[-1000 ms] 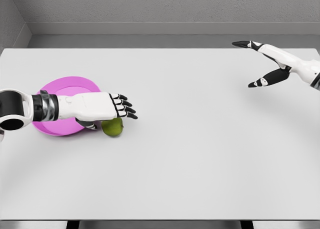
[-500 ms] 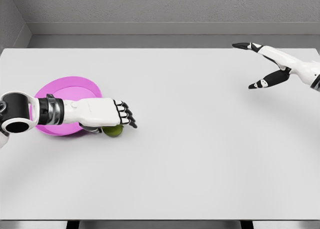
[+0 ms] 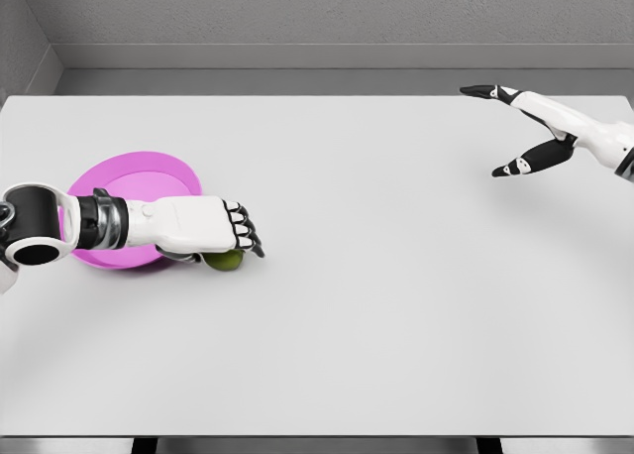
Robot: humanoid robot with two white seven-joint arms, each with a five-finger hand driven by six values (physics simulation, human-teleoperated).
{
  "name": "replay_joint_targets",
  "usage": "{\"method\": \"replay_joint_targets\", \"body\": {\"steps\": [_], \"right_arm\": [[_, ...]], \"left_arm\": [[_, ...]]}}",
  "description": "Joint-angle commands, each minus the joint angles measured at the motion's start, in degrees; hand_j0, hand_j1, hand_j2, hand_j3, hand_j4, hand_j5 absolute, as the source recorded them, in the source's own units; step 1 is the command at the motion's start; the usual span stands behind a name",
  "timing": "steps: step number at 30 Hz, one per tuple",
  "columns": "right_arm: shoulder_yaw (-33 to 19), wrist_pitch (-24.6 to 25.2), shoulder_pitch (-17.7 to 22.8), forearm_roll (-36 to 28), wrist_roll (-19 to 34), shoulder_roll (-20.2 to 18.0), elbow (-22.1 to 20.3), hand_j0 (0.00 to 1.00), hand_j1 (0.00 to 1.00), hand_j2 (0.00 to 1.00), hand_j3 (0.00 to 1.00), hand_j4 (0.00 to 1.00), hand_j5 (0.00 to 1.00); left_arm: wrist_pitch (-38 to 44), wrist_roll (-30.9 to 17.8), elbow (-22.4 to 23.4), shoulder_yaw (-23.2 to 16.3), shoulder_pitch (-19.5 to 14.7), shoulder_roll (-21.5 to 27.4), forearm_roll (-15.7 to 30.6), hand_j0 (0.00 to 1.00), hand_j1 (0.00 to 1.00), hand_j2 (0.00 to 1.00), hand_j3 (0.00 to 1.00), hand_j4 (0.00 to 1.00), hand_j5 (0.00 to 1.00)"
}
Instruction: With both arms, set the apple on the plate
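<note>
**Left hand down over apple, grasp closing**

Vs 1 s ago, my left hand has dropped lower and moved a bit toward the near table edge; fingers that were stretched out over the fruit are now curled down round it. The small green round apple is mostly covered now, only a sliver shows under the fingertips. It hasn't left the white tabletop as far as I can see, and sits just beside the near-right rim of the flat round pink plate, not on it. I read this as the grasp step closing, lift not yet done. Can't confirm the grip is firm from this view, thumb is hidden under the palm.

Pose: left forearm comes in low from the left edge, lying across the front of the plate, palm down, knuckles up.

Right hand is well apart at far right, raised, fingers spread, holding nothing, approx same spot as before. So for now it's 1 arm working, the other idle.
</note>
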Motion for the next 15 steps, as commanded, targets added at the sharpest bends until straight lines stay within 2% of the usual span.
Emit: {"method": "replay_joint_targets", "body": {"steps": [1,5,15], "right_arm": [[0.0,0.1,0.0,-0.5,0.0,-0.1,0.0,1.00,1.00,1.00,1.00,1.00,1.00],[0.0,0.1,-0.1,-0.5,0.0,-0.1,0.0,1.00,1.00,1.00,1.00,1.00,1.00],[0.0,0.1,0.0,-0.5,0.0,-0.1,0.0,1.00,1.00,1.00,1.00,1.00,1.00]], "left_arm": [[0.1,0.0,0.1,0.0,0.0,0.1,0.1,0.86,0.86,0.86,0.86,0.86,0.86],[0.1,0.0,0.1,0.0,0.0,0.3,-0.9,0.86,0.86,0.86,0.86,0.86,0.86],[0.1,-1.5,0.1,0.1,0.0,0.7,-1.0,0.54,0.54,0.54,0.54,0.54,0.54]]}}
